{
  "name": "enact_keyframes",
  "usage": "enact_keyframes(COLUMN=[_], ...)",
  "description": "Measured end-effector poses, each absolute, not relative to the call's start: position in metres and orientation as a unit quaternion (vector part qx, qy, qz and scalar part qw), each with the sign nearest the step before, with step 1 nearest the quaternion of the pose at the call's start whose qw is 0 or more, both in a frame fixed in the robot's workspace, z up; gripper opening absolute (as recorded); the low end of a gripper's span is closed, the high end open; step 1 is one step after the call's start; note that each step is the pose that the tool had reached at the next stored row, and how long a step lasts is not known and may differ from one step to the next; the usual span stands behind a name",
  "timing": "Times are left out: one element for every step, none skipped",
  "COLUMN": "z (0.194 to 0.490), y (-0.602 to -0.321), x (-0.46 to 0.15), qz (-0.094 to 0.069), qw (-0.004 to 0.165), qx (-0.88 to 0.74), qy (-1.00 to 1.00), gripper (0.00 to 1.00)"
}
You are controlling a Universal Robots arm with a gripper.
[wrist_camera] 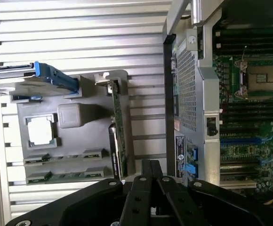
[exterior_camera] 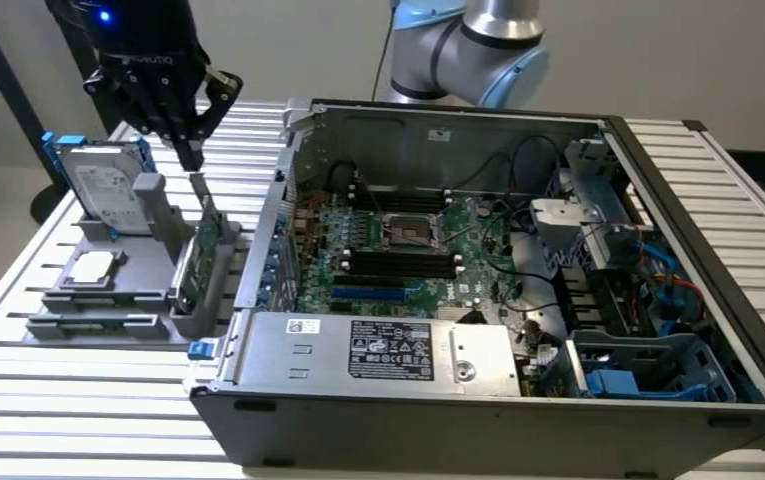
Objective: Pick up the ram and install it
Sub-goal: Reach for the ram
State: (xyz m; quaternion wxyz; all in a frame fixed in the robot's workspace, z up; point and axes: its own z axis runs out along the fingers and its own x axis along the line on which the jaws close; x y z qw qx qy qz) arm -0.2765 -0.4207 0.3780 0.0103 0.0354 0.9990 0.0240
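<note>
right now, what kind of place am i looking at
Probably a robotics lab bench for computer assembly: an open computer case with its motherboard exposed, a grey parts holder beside it on a slatted metal table, and a robot arm behind.

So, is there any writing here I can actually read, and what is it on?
"ROBOTIQ": on the black body of the gripper, in the exterior view.
Black label on the silver box in the computer case: print too small to read.
White sticker beside it: too small to read.
Label on the hard drive: blurred, unreadable.
</note>
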Motion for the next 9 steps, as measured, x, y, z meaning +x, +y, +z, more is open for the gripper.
enact_keyframes(z=[0.377,0.376,0.375,0.373,0.372,0.371,0.370,0.368,0.367], y=[-0.421,-0.421,-0.421,-0.422,-0.422,-0.422,-0.422,-0.422,-0.423], x=[-0.281,-0.285,-0.290,-0.295,-0.299,-0.304,-0.308,-0.313,-0.317], qz=[0.024,0.024,0.024,0.024,0.024,0.024,0.024,0.024,0.024], qw=[0.010,0.010,0.010,0.010,0.010,0.010,0.010,0.010,0.010], qx=[0.035,0.035,0.035,0.035,0.035,0.035,0.035,0.035,0.035], qy=[0.999,0.999,0.999,0.999,0.999,0.999,0.999,0.999,0.999], gripper=[0.11,0.11,0.11,0.11,0.11,0.11,0.11,0.11,0.11])
